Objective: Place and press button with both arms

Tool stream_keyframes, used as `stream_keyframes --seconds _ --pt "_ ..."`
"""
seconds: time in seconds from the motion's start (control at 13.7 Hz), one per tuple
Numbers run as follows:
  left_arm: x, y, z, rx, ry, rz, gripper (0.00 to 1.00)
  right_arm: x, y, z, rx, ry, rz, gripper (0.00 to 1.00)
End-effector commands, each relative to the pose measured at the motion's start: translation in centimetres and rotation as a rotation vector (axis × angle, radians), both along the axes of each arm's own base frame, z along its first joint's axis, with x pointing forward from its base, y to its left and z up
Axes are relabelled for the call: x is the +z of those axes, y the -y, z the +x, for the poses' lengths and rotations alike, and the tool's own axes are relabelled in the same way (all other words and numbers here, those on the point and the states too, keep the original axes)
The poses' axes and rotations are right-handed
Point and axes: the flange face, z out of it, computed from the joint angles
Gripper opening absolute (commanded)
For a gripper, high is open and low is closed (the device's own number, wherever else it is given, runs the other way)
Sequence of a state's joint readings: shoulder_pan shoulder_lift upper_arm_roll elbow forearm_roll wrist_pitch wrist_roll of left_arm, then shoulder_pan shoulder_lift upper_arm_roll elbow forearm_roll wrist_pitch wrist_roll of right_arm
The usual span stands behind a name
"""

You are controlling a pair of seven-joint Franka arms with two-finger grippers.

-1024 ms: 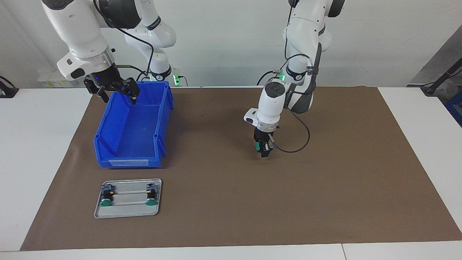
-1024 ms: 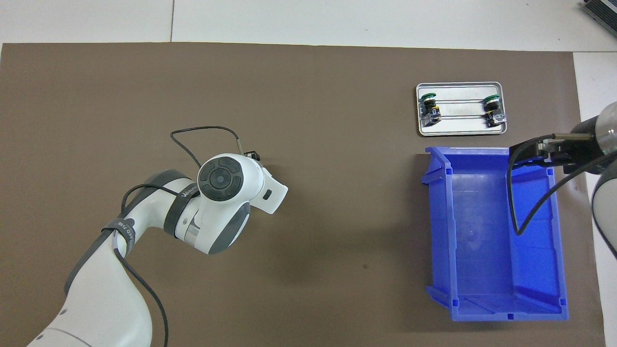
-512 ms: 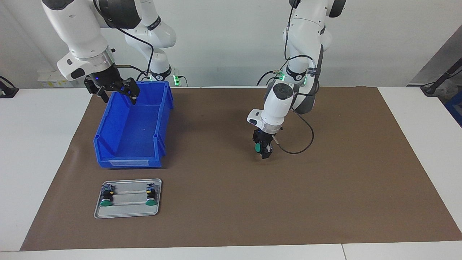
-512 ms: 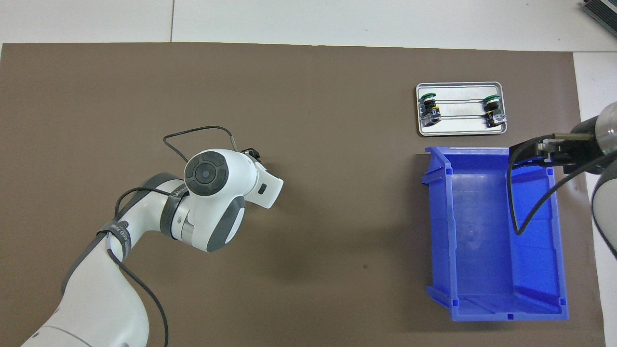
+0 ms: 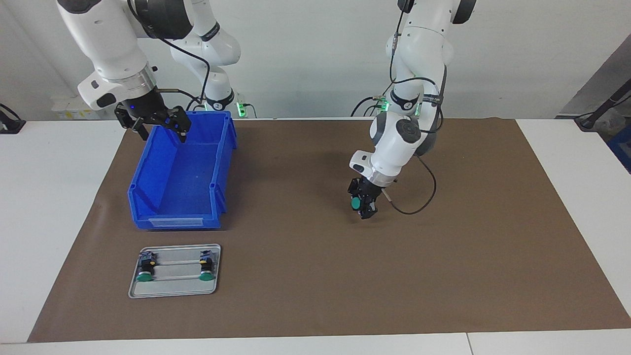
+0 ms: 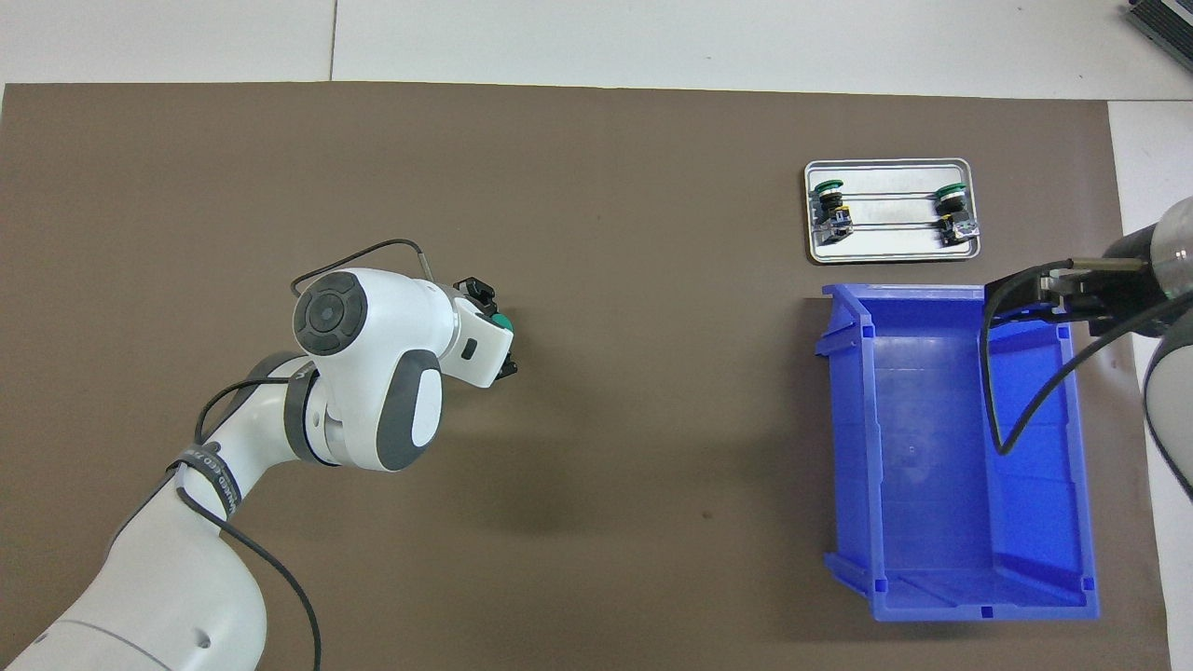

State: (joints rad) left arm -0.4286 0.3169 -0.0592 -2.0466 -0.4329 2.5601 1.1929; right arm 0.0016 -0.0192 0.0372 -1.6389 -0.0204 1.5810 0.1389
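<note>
My left gripper [image 5: 363, 203] is shut on a button [image 5: 355, 202], whose round green cap sticks out at the side of the fingers. It hangs low over the middle of the brown mat, with the wrist tilted. In the overhead view the left gripper [image 6: 492, 320] peeks out from under the white wrist, and the button's green cap [image 6: 503, 323] shows beside it. My right gripper [image 5: 162, 133] stands open with nothing in it, over the tray-side end of the blue bin [image 5: 224, 162]. From above, the right gripper [image 6: 1033, 298] is over the bin's wall.
A metal tray [image 5: 175, 291] lies on the mat just farther from the robots than the bin, holding two more green-capped buttons [image 5: 144, 276] [image 5: 207, 275]. From above the tray [image 6: 890, 252] sits beside the blue bin [image 6: 853, 447]. The bin looks empty.
The left arm's wrist has swung toward its own end of the table and tilted, turning the held button's cap; the gripper stayed over about the same spot. The right arm has not moved.
</note>
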Motion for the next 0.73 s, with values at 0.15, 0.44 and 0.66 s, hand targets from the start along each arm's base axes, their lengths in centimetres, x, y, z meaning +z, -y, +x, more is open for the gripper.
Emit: stream_keyframes --seconds 0.15,0.44,0.66 --pt "0.0 -2.5 0.9 -0.004 0.021 -0.143 0.04 0.1 -0.1 -0.7 0.015 0.012 0.015 1.00" --pt "-0.5 -3.9 1.1 0.007 0.018 -0.209 0.04 0.1 -0.1 -0.7 0.015 0.012 0.015 1.00" --pt "-0.8 -5.8 0.9 0.013 -0.015 -0.261 0.04 0.1 -0.1 -0.7 0.015 0.012 0.015 1.00"
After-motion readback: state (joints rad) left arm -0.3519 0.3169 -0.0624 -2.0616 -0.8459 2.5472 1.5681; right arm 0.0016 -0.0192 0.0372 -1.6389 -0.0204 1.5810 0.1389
